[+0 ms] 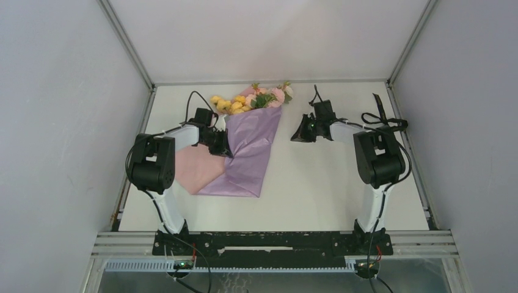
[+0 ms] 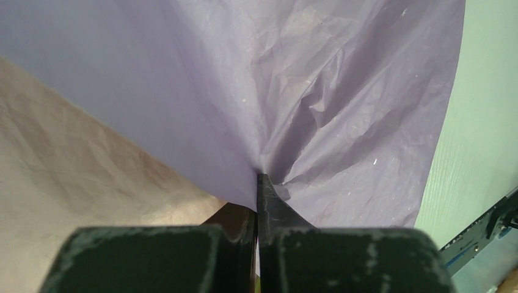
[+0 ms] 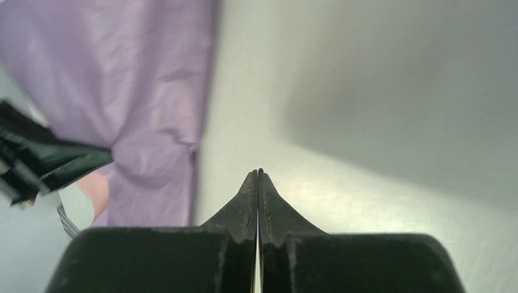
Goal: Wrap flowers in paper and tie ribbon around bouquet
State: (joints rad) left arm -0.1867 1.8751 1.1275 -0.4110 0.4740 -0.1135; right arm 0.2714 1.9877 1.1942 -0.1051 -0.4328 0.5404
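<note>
Your left fingers (image 2: 262, 189) are pinching shut on the purple paper (image 1: 250, 152) at its left edge, mid-length. The paper is lying on the table (image 1: 317, 183) with its long axis running near-to-far and the flowers (image 1: 253, 97) poking out the far end. Your right fingers (image 3: 259, 180) are closed on nothing, hovering just right of the paper. The ribbon (image 1: 385, 119) is lying farther right, behind that wrist, so the right arm is nearer it.
</note>
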